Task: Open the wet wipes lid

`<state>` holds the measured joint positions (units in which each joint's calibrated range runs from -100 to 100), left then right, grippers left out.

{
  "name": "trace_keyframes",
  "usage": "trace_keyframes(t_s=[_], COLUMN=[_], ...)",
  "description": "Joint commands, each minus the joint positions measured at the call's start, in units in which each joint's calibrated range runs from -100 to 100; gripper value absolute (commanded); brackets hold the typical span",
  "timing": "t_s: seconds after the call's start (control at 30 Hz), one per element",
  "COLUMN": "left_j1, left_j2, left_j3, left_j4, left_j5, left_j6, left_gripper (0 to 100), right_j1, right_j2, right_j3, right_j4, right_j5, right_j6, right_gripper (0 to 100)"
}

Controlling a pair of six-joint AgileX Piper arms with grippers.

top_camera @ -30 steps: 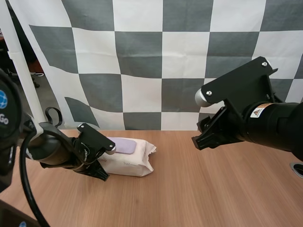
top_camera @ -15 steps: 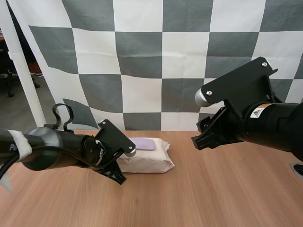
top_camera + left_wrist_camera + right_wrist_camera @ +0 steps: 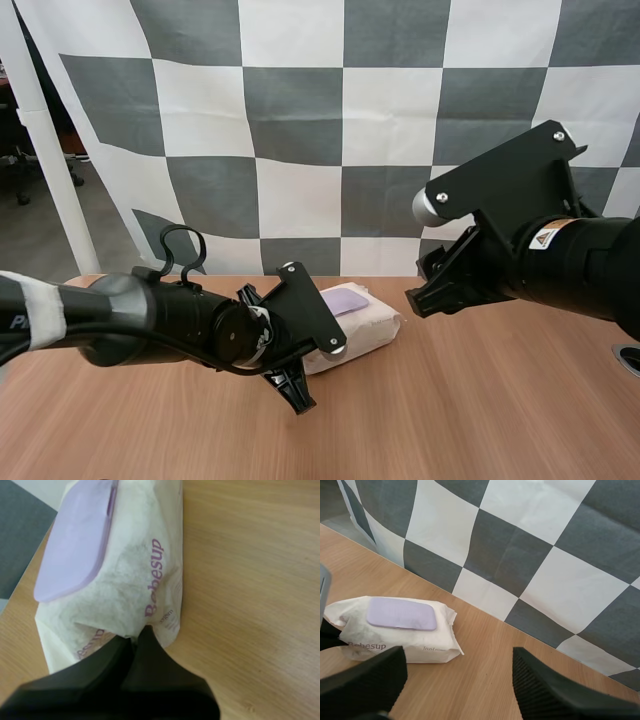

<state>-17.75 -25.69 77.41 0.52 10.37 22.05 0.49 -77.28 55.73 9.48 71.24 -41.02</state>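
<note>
A robot lab bench, I'd say.
My left arm (image 3: 150, 320) and right arm (image 3: 560, 260) reach over a wood-grain worktop (image 3: 500, 400); grey floor (image 3: 20, 530) beyond.

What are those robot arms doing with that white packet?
The left claw is pinching one end of the pack of wet wipes, which lies on the table. Its purple lid is shut flat. The right claw hangs open above the table near the pack, touching nothing.
</note>
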Motion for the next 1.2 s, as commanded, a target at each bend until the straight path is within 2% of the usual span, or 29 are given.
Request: trace_keyframes(t_s=[0.0, 0.03, 0.1, 0.17, 0.3, 0.33, 0.5, 0.6, 0.7, 0.83, 0.93, 1.17], left_j1=[-0.09, 0.39, 0.61, 0.61, 0.61, 0.61, 0.61, 0.61, 0.73, 2.41, 3.1, 3.1], left_j2=[-0.3, -1.04, -3.43, -7.43, -16.68, -18.59, -28.46, -29.27, -27.49, -22.6, -17.11, -8.19], left_j3=[0.0, 0.0, 0.0, 0.0, 0.0, 0.0, 0.0, 0.0, 0.0, 0.0, 0.0, 0.0], left_j4=[0.05, 0.05, 0.05, 0.16, 0.38, 0.38, 3.3, 3.81, 4.13, 2.86, 2.7, -4.79], left_j5=[-0.41, -0.24, 0.45, 2.8, 11.03, 12.8, 22.29, 23.26, 20.63, 10.9, 8.51, 1.79], left_j6=[-0.16, -0.16, -0.05, 0.1, 0.1, 0.1, 0.1, -0.29, -0.29, -0.29, -0.29, 3.97], left_gripper=[0, 1, 13, 36, 92, 100, 100, 100, 100, 100, 100, 100], right_j1=[-0.01, -0.01, -0.01, -0.01, -0.01, -0.01, -0.01, -0.01, -0.01, -0.01, -0.01, -0.01], right_j2=[-0.01, -0.01, -0.01, -0.01, -0.01, -0.01, -0.01, -0.01, -0.01, -0.01, -0.01, -0.01], right_j3=[0.07, 0.07, 0.07, 0.07, 0.07, 0.07, 0.07, 0.07, 0.07, 0.07, 0.07, 0.07], right_j4=[-0.04, -0.04, -0.04, -0.04, -0.04, -0.04, -0.04, 0.27, 0.12, 0.02, 0.02, 0.02], right_j5=[0.46, 0.72, 1.11, 1.36, 1.36, 1.36, 1.36, 1.36, 1.7, 2.34, 3.35, 3.35], right_j6=[0.0, 0.0, 0.0, 0.0, 0.0, 0.0, 0.0, 0.0, 0.0, 0.0, 0.0, 0.0], right_gripper=[100, 100, 100, 100, 100, 100, 100, 100, 100, 100, 100, 100])
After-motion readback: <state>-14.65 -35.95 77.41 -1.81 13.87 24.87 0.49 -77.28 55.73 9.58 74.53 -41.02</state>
